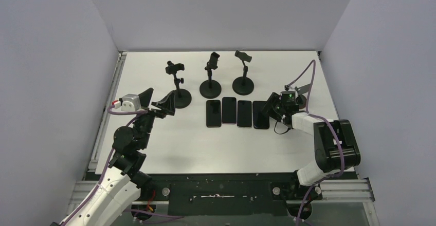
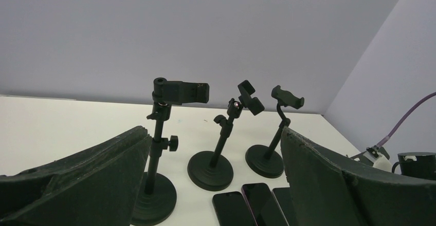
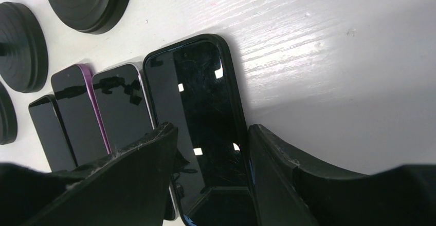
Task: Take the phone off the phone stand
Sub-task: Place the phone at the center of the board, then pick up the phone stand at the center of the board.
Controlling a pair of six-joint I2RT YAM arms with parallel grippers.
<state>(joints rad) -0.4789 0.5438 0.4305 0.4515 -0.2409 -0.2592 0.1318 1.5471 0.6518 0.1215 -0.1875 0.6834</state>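
Right pincer [image 3: 213, 133] half-open at right edge of black-cased phone [image 3: 198, 97], grip unconfirmed.
Phone lies flat on counter [image 3: 334, 56], rightmost in a row of four, near three phone stands [image 1: 211, 77]; left pincer [image 2: 213, 132] wide open, holding nothing.

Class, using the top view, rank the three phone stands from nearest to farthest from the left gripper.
1. The left stand, just right of the left gripper.
2. The middle stand, at the centre of the row.
3. The right stand, at the row's right end.
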